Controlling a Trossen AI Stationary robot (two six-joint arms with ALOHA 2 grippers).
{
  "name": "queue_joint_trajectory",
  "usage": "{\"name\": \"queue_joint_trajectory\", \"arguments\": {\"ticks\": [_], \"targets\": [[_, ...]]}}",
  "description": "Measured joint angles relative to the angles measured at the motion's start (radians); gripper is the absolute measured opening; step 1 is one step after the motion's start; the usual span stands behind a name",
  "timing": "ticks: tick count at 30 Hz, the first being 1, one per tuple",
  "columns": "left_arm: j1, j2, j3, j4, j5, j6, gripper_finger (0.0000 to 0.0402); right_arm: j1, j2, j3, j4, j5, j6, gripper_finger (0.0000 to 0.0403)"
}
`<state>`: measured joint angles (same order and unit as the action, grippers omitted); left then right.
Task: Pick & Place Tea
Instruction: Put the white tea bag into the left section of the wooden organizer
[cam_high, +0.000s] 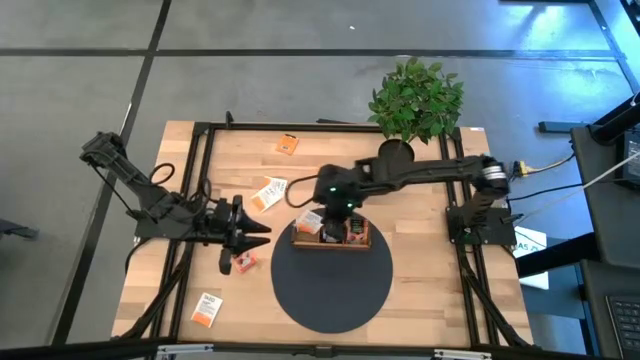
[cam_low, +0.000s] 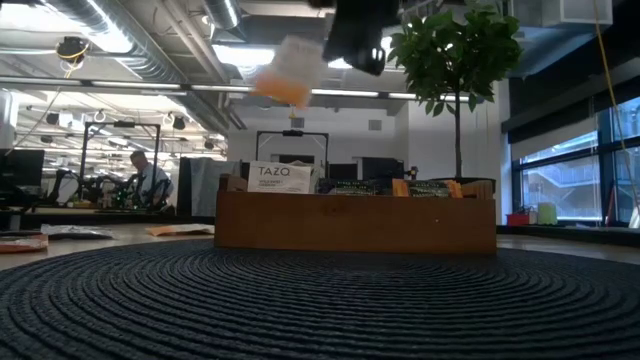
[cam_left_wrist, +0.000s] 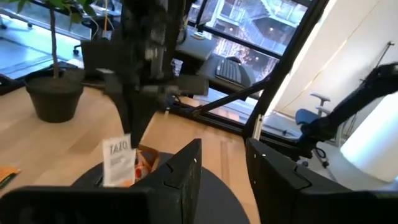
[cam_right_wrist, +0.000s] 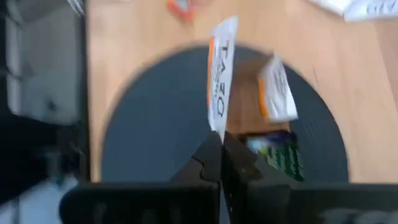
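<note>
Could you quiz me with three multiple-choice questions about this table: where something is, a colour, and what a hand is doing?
1. The wooden tray sits on:
A. the dark round mat
B. bare table
C. the plant pot

2. The sachet nearest the table's front left corner is:
A. green
B. white-and-orange
C. blue

3. The right hand is:
A. wide open
B. shut on nothing
C. shut on a tea sachet

Answers:
1 A, the high view shows the tray on the mat's rear edge.
2 B, its colours show from above.
3 C, the right wrist view shows it pinched.

We count one white-and-orange sachet (cam_right_wrist: 221, 74) hanging on edge above the tray; others stand in the tray (cam_low: 280, 177); loose sachets (cam_high: 288, 144) lie flat on the table.
</note>
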<state>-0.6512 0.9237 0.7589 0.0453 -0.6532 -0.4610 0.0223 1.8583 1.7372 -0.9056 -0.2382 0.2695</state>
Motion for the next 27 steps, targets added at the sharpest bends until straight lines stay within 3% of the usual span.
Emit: {"name": "queue_joint_trajectory", "arguments": {"ticks": [12,20,27], "targets": [[0.008,0.000,0.000,-0.006,0.053,0.002,0.0125,-0.006,0.264,0.255,-0.188,0.000,-0.145,0.0002],[0.008,0.000,0.000,-0.026,0.053,0.002,0.0125,-0.016,0.320,0.280,-0.232,0.024,-0.200,0.0002],[0.008,0.001,0.000,-0.040,0.052,0.002,0.0121,-0.022,0.325,0.281,-0.230,0.105,-0.249,0.0002]]}}
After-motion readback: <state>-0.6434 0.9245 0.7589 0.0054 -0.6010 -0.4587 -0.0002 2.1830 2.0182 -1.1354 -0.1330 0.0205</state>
